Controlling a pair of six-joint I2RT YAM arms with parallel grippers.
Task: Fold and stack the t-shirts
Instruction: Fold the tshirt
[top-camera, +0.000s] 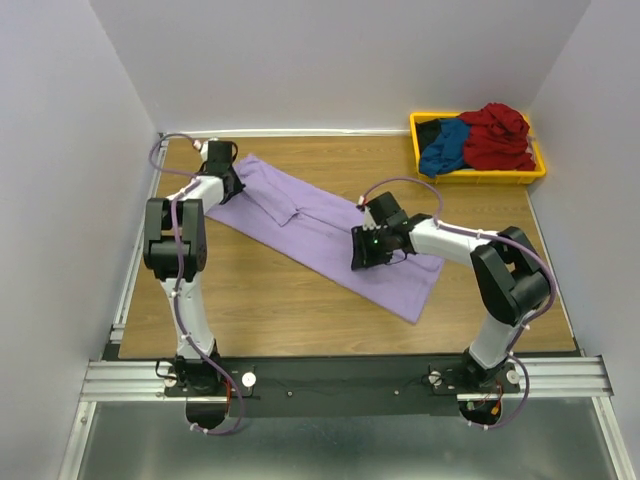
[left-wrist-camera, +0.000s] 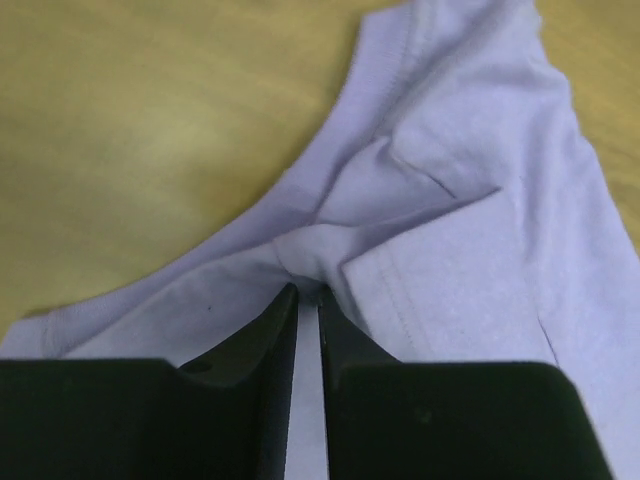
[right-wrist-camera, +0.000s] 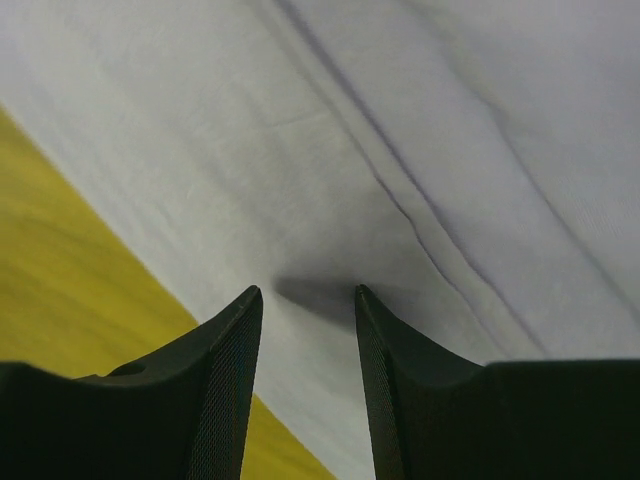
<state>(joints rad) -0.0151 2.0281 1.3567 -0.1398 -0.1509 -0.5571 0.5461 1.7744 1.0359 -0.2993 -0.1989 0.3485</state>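
The lavender t-shirt (top-camera: 320, 225) lies spread diagonally on the wooden table, folded lengthwise into a long band. My left gripper (top-camera: 232, 180) is at its far left end; in the left wrist view the gripper (left-wrist-camera: 309, 292) is shut on a pinch of the lavender cloth (left-wrist-camera: 470, 250) near a sleeve seam. My right gripper (top-camera: 368, 258) is over the shirt's near edge toward its right end. In the right wrist view it (right-wrist-camera: 308, 292) is open, its tips down on the lavender cloth (right-wrist-camera: 400, 120) beside the cloth's edge. Dark red (top-camera: 498, 135), blue (top-camera: 445, 148) and black (top-camera: 428, 132) shirts lie crumpled in the bin.
The yellow plastic bin (top-camera: 478, 177) stands at the back right corner of the table. White walls close in the left, back and right sides. Bare wood (top-camera: 270, 300) shows in front of the shirt.
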